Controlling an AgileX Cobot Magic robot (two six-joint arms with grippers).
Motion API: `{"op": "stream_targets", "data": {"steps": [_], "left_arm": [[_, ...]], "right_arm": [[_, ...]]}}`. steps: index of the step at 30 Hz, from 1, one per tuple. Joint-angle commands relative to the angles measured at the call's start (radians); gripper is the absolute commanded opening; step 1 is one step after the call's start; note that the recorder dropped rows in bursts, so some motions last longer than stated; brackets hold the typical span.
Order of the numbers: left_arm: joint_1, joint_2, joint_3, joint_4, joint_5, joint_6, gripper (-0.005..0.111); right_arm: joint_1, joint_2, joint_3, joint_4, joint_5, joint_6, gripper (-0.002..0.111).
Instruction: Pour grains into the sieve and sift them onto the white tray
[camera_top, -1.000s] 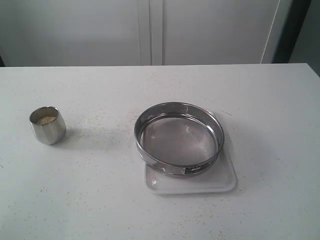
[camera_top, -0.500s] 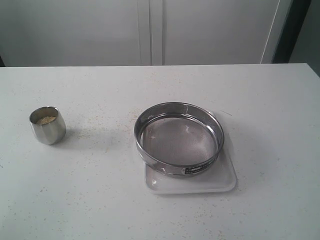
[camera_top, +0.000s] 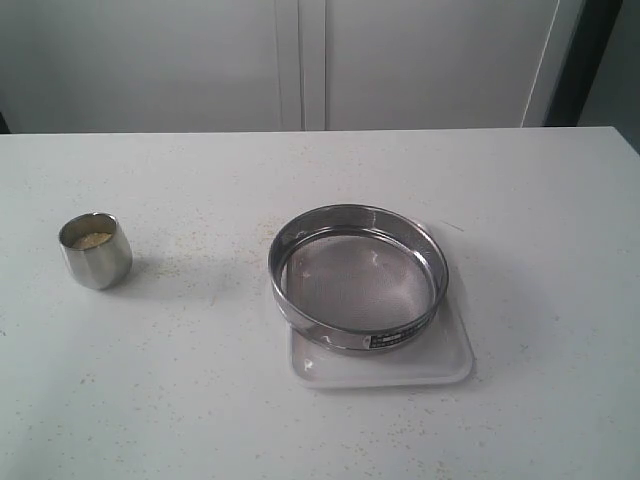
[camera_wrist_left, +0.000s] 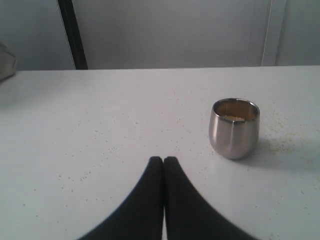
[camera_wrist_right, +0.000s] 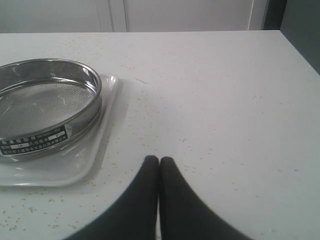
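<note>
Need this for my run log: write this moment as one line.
stage: before pour | grains: in steel cup | sieve: empty, on white tray | left gripper: shut, empty | right gripper: shut, empty

You have soft, even light in all three views, with a cool grey cast and no hard glare on the surface (camera_top: 200, 400). In the exterior view the steel cup (camera_top: 95, 251) throws a faint, blurred shadow to its right, so the light falls from the upper left. The sieve (camera_top: 358, 278) dims the white tray (camera_top: 440, 365) along its right side, and its rim carries mild highlights. That view is soft, and the label (camera_top: 395, 339) is unreadable there. In the wrist views the left tool (camera_wrist_left: 163, 160) and the right tool (camera_wrist_right: 159, 159) are black, out-of-focus shapes without detail.
</note>
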Motion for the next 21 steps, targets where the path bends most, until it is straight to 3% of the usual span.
{"op": "stream_targets", "data": {"steps": [1,21], "left_arm": [[-0.007,-0.005,0.005,-0.002,-0.046,0.0,0.0],[-0.007,-0.005,0.005,-0.002,-0.16,-0.006,0.0]], "right_arm": [[-0.011,-0.005,0.005,0.002,-0.012,0.004,0.0],[-0.011,-0.005,0.005,0.002,-0.012,0.014,0.0]]}}
